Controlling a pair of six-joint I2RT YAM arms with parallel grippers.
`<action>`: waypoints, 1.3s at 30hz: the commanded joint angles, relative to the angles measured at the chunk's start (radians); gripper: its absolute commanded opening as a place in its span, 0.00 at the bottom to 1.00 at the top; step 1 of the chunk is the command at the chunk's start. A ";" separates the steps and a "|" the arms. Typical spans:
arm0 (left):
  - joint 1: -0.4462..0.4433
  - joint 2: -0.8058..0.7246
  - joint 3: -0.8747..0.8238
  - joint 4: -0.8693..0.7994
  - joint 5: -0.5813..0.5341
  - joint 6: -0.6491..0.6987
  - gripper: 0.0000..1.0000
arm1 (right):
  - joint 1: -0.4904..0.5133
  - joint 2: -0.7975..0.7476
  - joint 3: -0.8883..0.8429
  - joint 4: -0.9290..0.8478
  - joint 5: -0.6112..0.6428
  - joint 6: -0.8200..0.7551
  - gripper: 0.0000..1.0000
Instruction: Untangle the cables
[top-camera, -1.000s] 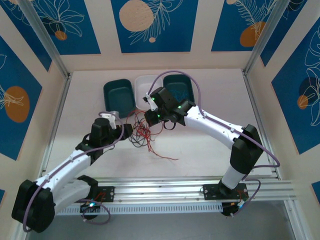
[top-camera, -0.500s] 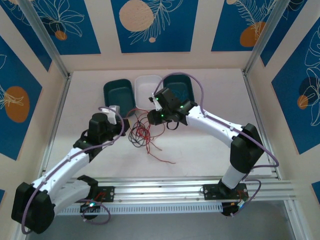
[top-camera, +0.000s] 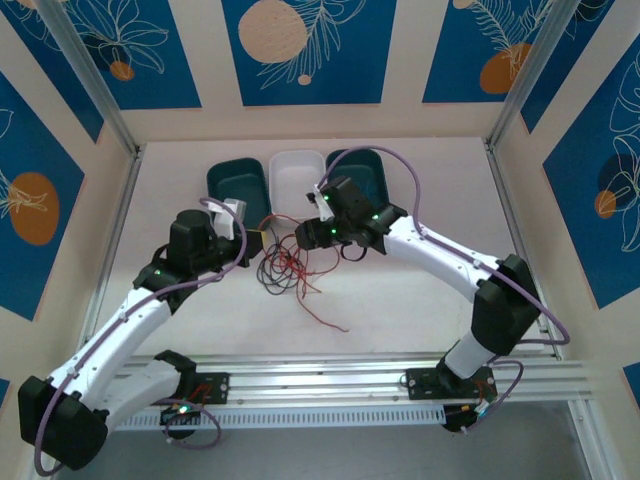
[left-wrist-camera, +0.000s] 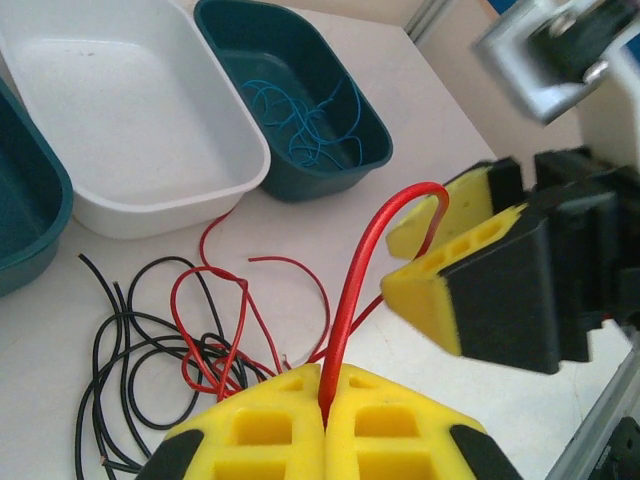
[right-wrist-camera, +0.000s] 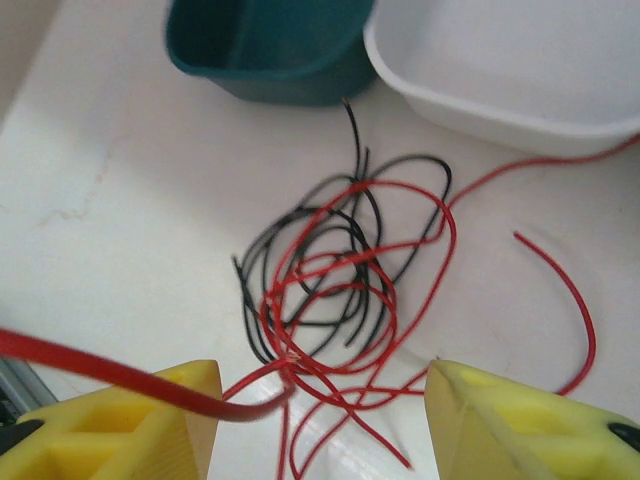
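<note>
My left gripper (left-wrist-camera: 325, 385) is shut on a red cable (left-wrist-camera: 350, 290) that arches up from its yellow tips toward my right gripper (left-wrist-camera: 420, 250). The right gripper (right-wrist-camera: 320, 420) is open, its fingers wide apart, and that red cable lies across its left finger (right-wrist-camera: 130, 420). Below it on the table lies a tangle of red and black cables (right-wrist-camera: 340, 280). In the top view the left gripper (top-camera: 252, 240) and right gripper (top-camera: 305, 235) face each other just above the tangle (top-camera: 285, 272). Thin blue cables (left-wrist-camera: 305, 120) lie in a teal tray (left-wrist-camera: 370, 130).
Three trays stand in a row behind the tangle: a teal one (top-camera: 235, 185), a white one (top-camera: 295, 175) and a teal one (top-camera: 350, 158) partly under the right arm. A loose red end (top-camera: 325, 318) trails toward the near rail.
The left gripper has shut on the red cable and drawn back and up with it. The right gripper has opened and let the cable go.
</note>
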 joint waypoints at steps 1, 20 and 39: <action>-0.008 -0.017 0.057 -0.040 0.029 0.044 0.00 | 0.001 -0.054 -0.026 0.072 -0.051 -0.032 0.55; -0.008 -0.150 0.067 0.026 0.076 -0.004 0.00 | -0.023 0.034 -0.064 0.166 -0.057 0.034 0.41; -0.007 -0.114 0.185 0.023 -0.208 -0.036 0.00 | -0.013 -0.015 -0.170 0.241 -0.014 0.083 0.49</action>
